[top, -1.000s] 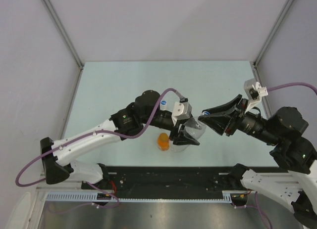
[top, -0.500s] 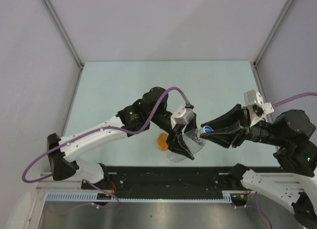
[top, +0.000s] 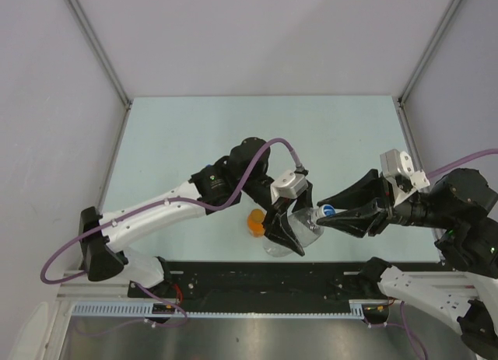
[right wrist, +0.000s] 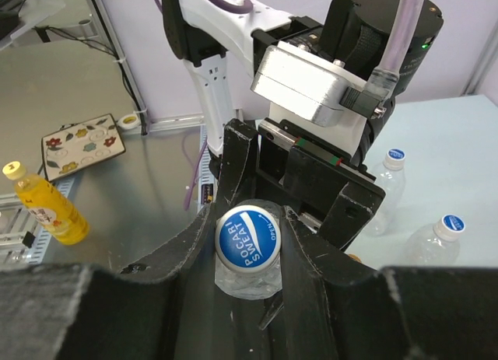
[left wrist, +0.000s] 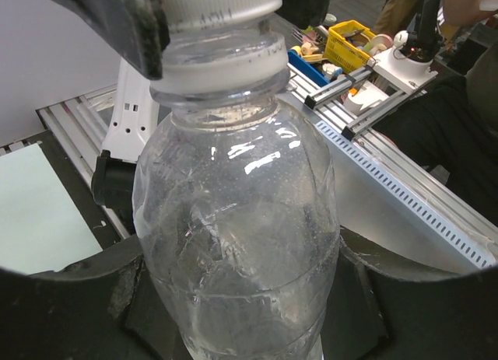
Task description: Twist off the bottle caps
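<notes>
My left gripper [top: 289, 228] is shut on the body of a clear bottle [top: 302, 226] and holds it above the table's near edge, neck pointing right. In the left wrist view the bottle [left wrist: 233, 243] fills the frame between my left fingers [left wrist: 78, 298]. My right gripper [right wrist: 247, 239] is shut on its blue cap [right wrist: 247, 237], one finger on each side. The cap also shows in the top view [top: 329, 210]. The orange bottle [top: 256, 221] with its orange cap stands just left of the held bottle. Two more clear bottles with blue caps [right wrist: 395, 156] [right wrist: 451, 224] stand behind.
The black front rail [top: 272, 274] runs just below the held bottle. A yellow bottle [right wrist: 47, 208] and a flowered tray [right wrist: 82, 142] lie off the table on the metal bench. The left arm [top: 226, 185] hides the two standing clear bottles in the top view.
My right gripper has moved toward the near edge, still closed on the blue cap. My left gripper has shifted slightly with the clear bottle, toward the near edge.
</notes>
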You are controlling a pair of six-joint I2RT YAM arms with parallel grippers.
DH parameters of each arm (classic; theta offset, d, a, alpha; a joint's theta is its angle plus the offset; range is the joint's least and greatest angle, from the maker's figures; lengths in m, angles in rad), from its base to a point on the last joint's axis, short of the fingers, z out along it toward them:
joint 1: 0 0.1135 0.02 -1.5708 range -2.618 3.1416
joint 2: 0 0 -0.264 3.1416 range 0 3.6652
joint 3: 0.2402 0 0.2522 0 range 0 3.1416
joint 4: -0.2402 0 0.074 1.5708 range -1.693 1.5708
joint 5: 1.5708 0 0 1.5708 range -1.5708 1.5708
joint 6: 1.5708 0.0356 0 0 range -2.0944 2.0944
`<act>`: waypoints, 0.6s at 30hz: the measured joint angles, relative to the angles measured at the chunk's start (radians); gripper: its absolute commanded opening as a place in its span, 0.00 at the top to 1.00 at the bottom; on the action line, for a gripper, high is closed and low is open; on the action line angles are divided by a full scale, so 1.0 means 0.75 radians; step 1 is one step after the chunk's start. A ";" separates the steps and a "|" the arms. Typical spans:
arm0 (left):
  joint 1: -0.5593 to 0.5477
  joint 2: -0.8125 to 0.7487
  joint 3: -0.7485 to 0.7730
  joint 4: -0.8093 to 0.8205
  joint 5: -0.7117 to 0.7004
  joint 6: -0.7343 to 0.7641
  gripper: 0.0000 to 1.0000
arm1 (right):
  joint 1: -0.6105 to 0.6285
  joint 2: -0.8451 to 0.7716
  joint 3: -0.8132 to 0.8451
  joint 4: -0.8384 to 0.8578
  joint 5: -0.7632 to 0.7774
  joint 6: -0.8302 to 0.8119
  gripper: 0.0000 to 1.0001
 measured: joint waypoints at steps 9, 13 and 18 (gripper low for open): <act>0.000 0.000 0.000 -0.005 -0.006 0.002 1.00 | -0.001 0.033 0.024 -0.033 -0.007 -0.020 0.73; 0.000 -0.001 0.000 -0.014 -0.006 0.003 1.00 | -0.001 0.042 0.033 -0.046 -0.007 -0.020 0.59; 0.001 -0.004 0.000 -0.041 -0.013 0.002 1.00 | -0.002 0.048 0.044 -0.054 0.007 -0.022 0.41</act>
